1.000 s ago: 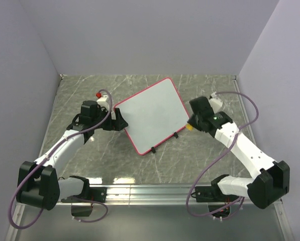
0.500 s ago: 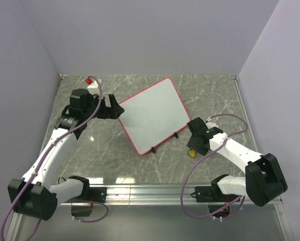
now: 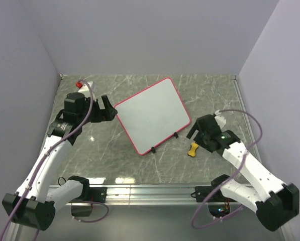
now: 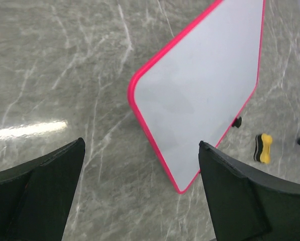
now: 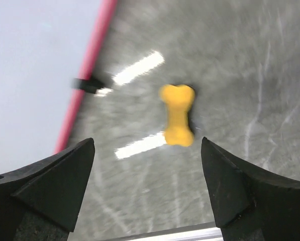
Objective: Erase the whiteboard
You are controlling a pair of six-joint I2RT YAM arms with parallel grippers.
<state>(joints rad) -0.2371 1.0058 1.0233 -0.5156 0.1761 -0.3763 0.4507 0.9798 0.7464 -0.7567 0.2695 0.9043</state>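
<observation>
1. Plainly, the whiteboard (image 3: 152, 114) stands tilted back and skewed on the table (image 3: 114, 155), and no marks can be made out on its surface.
2. The left gripper (image 3: 109, 109) sits just beside the whiteboard's left corner, fingers wide apart and holding nothing.
3. The right gripper (image 3: 196, 133) hangs off the whiteboard's right corner, jaws spread and empty. The yellow eraser (image 3: 192, 149) lies on the table below it, just beside the whiteboard's clipped edge.
4. Risk: nothing pins the whiteboard, so a careless left-arm move could catch its rim and slide it into the eraser.
5. Risk: if faint ink remains, the small eraser needs another grasp, and a badly centred close could push it under the whiteboard's rim or flick it away.
6. The right wrist view is blurred, so alignment over the eraser is hard to judge.
</observation>
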